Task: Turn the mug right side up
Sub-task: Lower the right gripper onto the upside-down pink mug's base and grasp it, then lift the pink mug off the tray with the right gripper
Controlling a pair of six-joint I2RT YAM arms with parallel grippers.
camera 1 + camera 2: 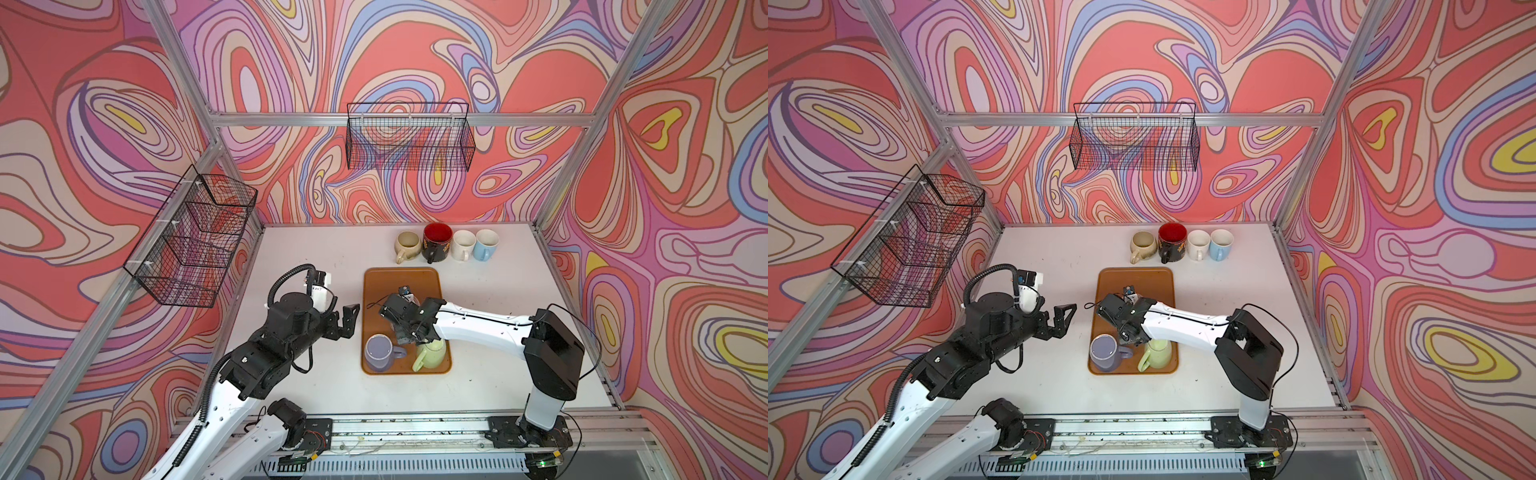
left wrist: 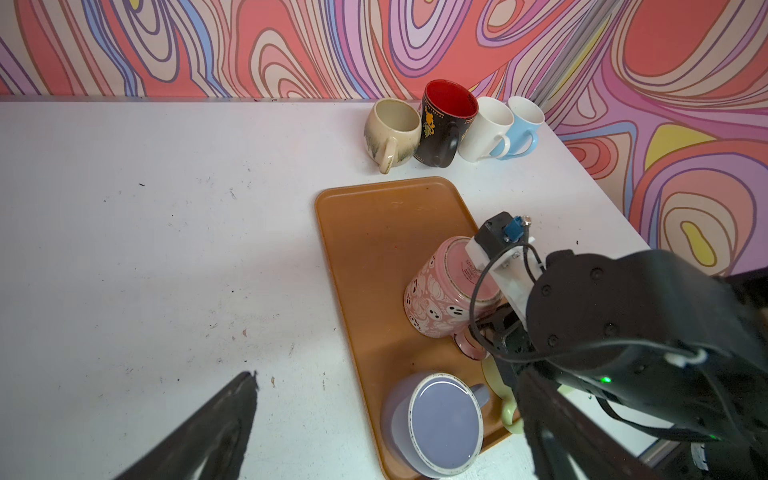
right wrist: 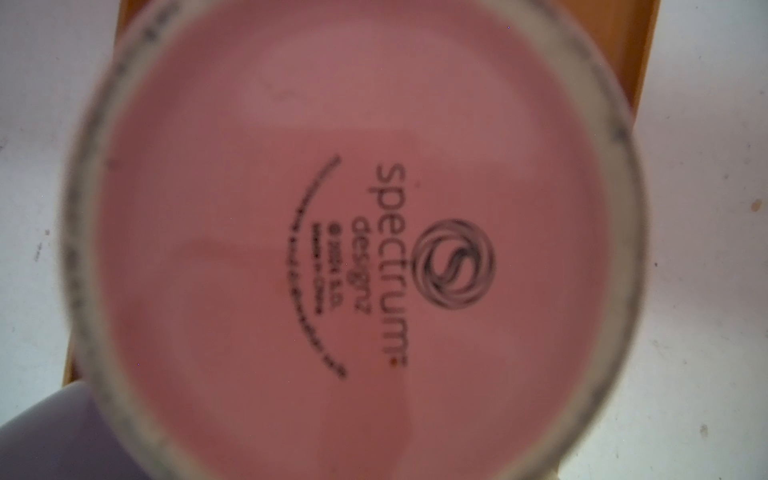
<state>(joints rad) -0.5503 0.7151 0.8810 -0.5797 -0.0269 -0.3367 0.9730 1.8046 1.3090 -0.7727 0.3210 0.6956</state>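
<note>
The pink mug (image 2: 440, 299) stood upside down on the tray (image 2: 374, 249) with the right claw (image 2: 488, 334) at its handle, its grip unclear, while the left claw (image 1: 350, 322) gaped apart beside the tray.

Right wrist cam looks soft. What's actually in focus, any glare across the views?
Right wrist view: pink mug base fills the frame, out of focus; big logo text readable, fine print smeared. Left wrist view: sharp on the tray and the purple mug, soft sheen on its base. Both top views: even light, faint shadows, no glare.
</note>
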